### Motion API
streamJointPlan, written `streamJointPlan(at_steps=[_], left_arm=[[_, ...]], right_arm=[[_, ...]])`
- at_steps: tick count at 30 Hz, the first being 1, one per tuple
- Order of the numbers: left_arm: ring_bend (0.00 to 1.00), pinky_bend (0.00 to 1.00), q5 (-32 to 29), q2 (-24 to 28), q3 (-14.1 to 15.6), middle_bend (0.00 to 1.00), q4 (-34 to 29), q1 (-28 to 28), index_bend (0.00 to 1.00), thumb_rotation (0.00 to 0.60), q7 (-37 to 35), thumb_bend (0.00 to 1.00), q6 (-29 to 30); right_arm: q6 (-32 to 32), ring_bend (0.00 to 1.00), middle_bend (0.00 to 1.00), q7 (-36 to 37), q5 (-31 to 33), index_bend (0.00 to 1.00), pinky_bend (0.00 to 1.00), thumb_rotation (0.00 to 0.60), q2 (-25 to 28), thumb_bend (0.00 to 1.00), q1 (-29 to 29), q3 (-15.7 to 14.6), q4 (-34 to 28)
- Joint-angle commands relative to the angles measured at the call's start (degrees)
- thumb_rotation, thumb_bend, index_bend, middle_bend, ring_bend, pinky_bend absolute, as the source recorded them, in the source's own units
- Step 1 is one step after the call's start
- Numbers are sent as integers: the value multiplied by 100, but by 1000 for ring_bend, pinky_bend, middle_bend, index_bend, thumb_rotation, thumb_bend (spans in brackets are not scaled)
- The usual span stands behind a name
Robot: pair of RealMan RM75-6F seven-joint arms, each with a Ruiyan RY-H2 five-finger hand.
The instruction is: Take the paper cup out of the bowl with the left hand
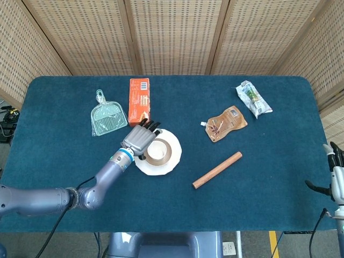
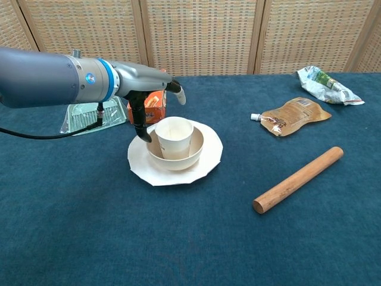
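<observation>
The white paper cup (image 1: 157, 150) (image 2: 174, 136) stands upright in a cream bowl (image 1: 169, 154) (image 2: 180, 158), which sits on a white plate (image 1: 174, 161) (image 2: 143, 167) at the table's middle. My left hand (image 1: 141, 138) (image 2: 146, 98) hovers at the bowl's left rim with its fingers apart. Its thumb hangs just left of the cup and the other fingers reach over behind it; nothing is gripped. My right hand (image 1: 337, 180) is far off at the table's right edge, fingers spread, and appears only in the head view.
An orange box (image 1: 139, 101) (image 2: 147, 98) and a clear dustpan (image 1: 108, 115) (image 2: 83, 116) lie just behind the left hand. A wooden rolling pin (image 1: 217, 170) (image 2: 297, 179), a brown pouch (image 1: 227, 122) (image 2: 292, 116) and a green-white packet (image 1: 252, 99) (image 2: 324, 83) lie to the right.
</observation>
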Motion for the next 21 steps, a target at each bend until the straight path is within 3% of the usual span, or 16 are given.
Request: streamJointPlan(at_steps=[1, 6, 11, 21], left_arm=[[0, 0, -148, -185, 80, 0, 186, -177, 188, 600, -3, 108, 3], [0, 0, -254, -353, 195, 0, 309, -341, 286, 600, -42, 164, 47], [0, 0, -65, -307, 204, 0, 184, -300, 433, 600, -303, 328, 209], [0, 0, 380, 202, 146, 0, -291, -87, 437, 600, -767, 340, 472]], right_arm=[[1, 0, 0, 3, -10, 0, 0, 600, 5, 126, -2, -3, -5], [11, 0, 0, -6, -17, 0, 0, 600, 15, 126, -14, -4, -20], [38, 0, 0, -9, -22, 0, 0, 600, 22, 126, -28, 4, -29], [55, 0, 0, -82, -44, 0, 0, 600, 25, 126, -35, -7, -78]])
